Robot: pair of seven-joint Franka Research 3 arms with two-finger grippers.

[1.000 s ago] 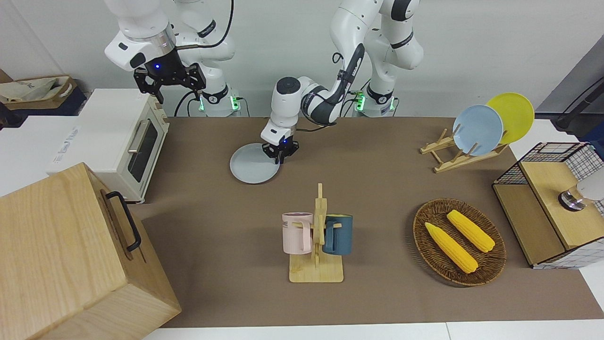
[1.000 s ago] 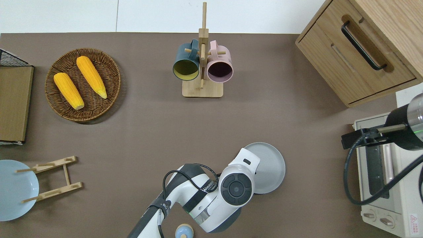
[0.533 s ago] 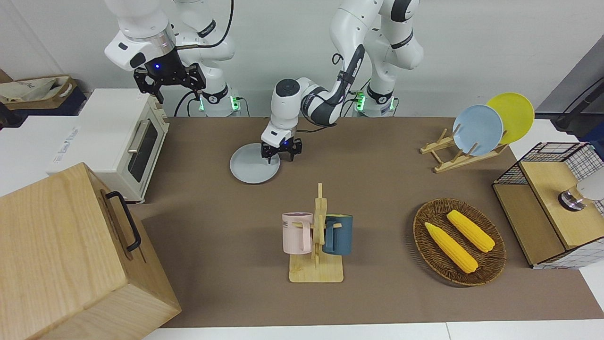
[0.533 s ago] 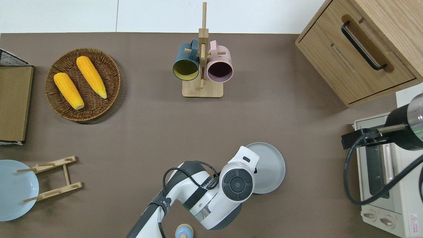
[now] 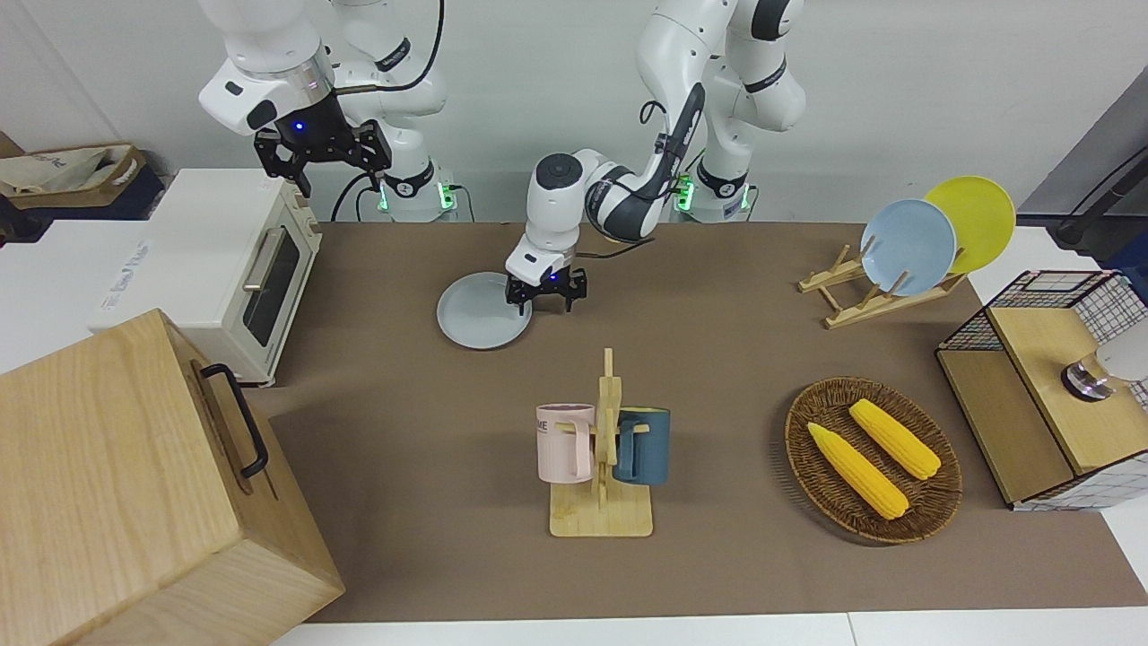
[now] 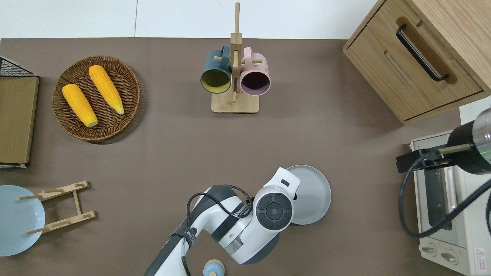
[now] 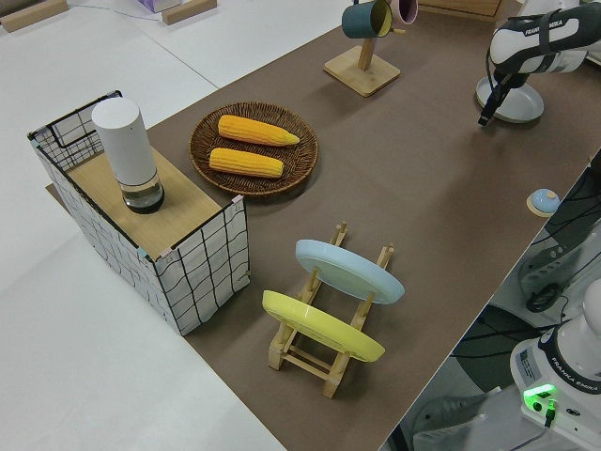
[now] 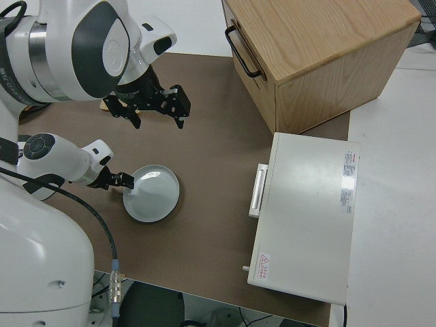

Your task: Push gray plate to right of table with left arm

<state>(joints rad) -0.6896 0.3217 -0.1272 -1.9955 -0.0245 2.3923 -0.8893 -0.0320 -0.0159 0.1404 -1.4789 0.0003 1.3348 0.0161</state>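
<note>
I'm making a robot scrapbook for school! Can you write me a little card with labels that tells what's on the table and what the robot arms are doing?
working arm: white left arm, its black left gripper open at the edge of the round pale gray plate, on the side toward the left arm's end
gray plate: flat on the brown cloth table
other arm: right gripper open, parked
mugs: pink mug and dark teal mug on a wooden mug stand
food: two yellow corn cobs in a woven wicker basket
</note>
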